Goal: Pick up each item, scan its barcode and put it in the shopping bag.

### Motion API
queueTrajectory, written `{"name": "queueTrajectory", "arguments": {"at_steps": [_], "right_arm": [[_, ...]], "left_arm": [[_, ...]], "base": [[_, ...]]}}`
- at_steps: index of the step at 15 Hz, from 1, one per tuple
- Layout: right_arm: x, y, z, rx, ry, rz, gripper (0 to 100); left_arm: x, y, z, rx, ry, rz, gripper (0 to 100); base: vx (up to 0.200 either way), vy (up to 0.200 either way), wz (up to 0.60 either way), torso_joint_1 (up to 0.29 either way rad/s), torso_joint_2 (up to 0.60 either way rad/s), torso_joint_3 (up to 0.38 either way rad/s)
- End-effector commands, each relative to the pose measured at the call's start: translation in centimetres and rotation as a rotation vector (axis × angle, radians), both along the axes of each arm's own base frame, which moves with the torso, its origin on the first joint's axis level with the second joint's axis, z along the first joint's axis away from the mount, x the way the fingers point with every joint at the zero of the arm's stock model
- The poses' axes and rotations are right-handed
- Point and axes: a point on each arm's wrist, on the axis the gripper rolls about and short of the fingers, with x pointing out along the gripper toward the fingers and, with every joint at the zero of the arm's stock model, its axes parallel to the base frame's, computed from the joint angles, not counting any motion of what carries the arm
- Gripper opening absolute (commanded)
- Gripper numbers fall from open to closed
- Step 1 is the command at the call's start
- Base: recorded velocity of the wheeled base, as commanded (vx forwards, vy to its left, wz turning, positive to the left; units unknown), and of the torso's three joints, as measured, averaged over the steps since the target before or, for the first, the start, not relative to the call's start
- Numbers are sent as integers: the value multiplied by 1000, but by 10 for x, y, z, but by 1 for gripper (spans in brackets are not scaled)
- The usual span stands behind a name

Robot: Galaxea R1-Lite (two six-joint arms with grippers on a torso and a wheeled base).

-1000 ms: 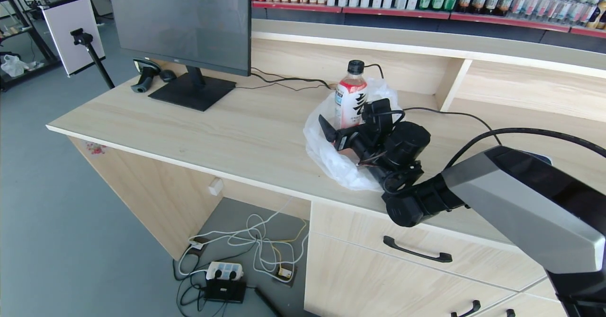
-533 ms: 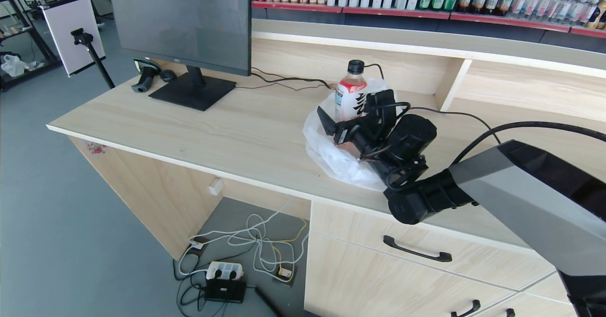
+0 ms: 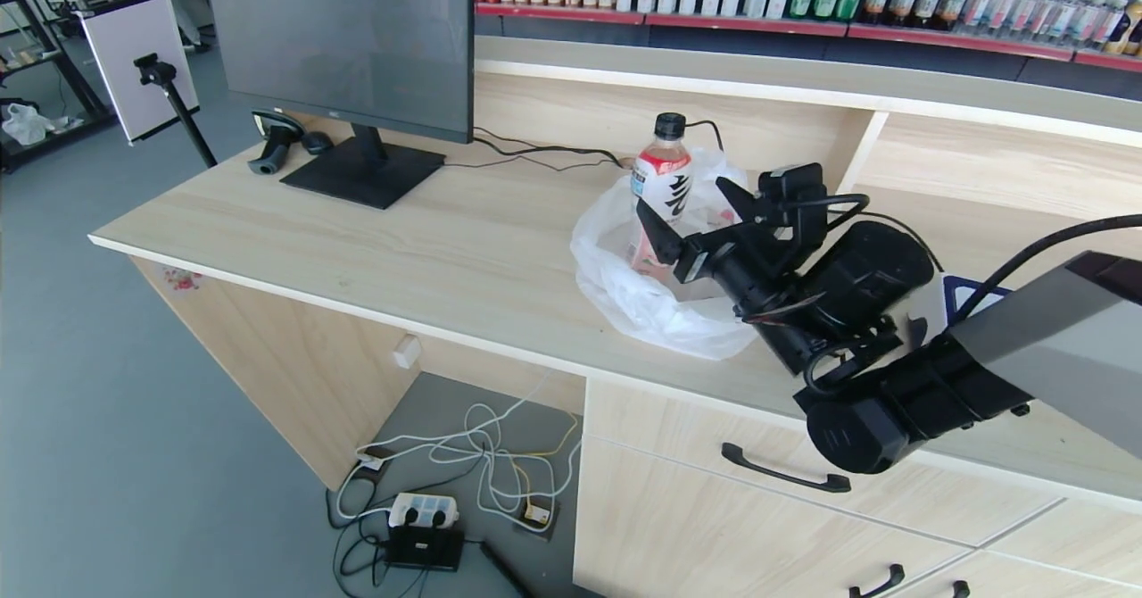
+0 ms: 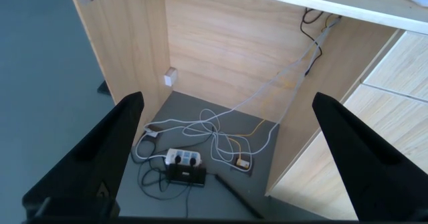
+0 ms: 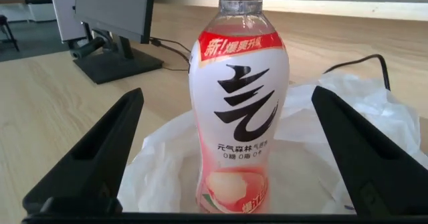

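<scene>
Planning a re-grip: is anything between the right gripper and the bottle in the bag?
Nothing visible does. The right gripper, open, faces the bottle, which stands upright in the shopping bag; only the bag's crumpled plastic lies around the bottle's base.

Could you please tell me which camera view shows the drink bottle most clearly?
The right wrist view: the drink bottle stands upright in the shopping bag, label facing the camera. The head view shows it smaller, partly hidden by the right gripper. The left wrist view faces cables under the counter.
</scene>
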Motion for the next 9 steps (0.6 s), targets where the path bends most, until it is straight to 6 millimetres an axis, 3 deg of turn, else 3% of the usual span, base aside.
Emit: {"name": "queueTrajectory", "arguments": {"at_steps": [1,6,9], "right_arm": [[-22,-13,9,-2,4,-4,100],[-50,-27,12,-5,48,4,100],[-84,-43,26,38,62,28,100]], "left_arm": [[0,0,0,0,0,-2,100],[0,0,0,1,0,0,100],[0,0,0,1,0,0,100]], "base": [[0,0,0,0,0,0],[0,0,0,0,0,0],[0,0,0,0,0,0]]}}
